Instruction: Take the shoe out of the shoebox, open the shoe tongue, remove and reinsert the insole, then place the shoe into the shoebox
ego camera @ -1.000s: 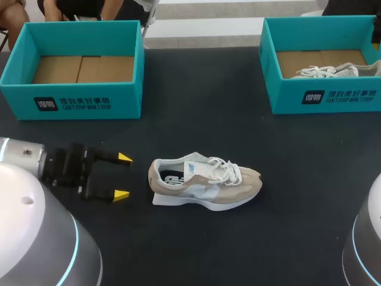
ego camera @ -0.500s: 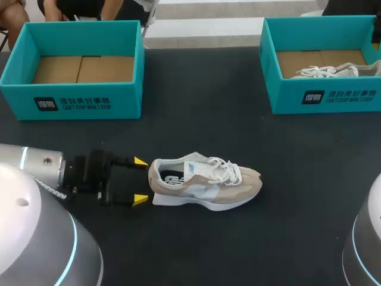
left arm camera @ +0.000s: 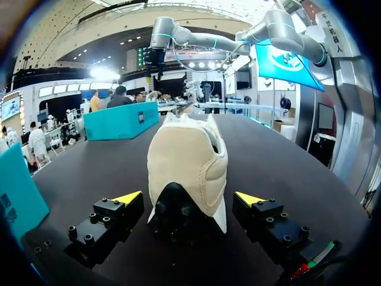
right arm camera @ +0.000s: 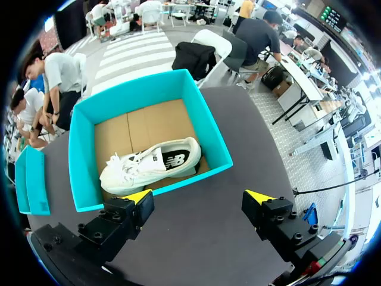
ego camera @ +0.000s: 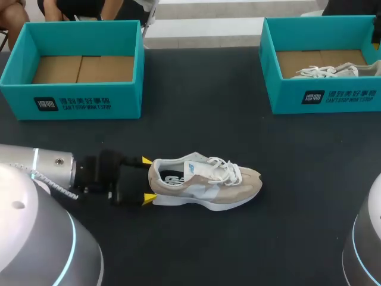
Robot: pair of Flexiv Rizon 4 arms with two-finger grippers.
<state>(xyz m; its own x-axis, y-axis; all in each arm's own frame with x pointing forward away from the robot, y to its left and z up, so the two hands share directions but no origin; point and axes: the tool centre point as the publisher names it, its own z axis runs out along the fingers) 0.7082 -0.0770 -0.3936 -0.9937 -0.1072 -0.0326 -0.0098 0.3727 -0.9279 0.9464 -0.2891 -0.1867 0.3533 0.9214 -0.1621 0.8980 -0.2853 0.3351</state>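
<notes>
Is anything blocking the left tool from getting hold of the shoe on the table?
Nothing visible. The left tool has its open fingers either side of the heel of the shoe, not touching it.

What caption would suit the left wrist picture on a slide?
Open jaws of the left gripper flank the heel of a beige shoe on the dark table.

Shoes, count two: beige shoe (ego camera: 205,185), heel between the spread jaws of the left gripper (ego camera: 147,179); white shoe (right arm camera: 149,164), ahead of the right gripper (right arm camera: 199,196). Shoeboxes, count two: teal shoebox (right arm camera: 83,155) holding the white shoe; second shoebox (ego camera: 77,101), well apart from both jaws
</notes>
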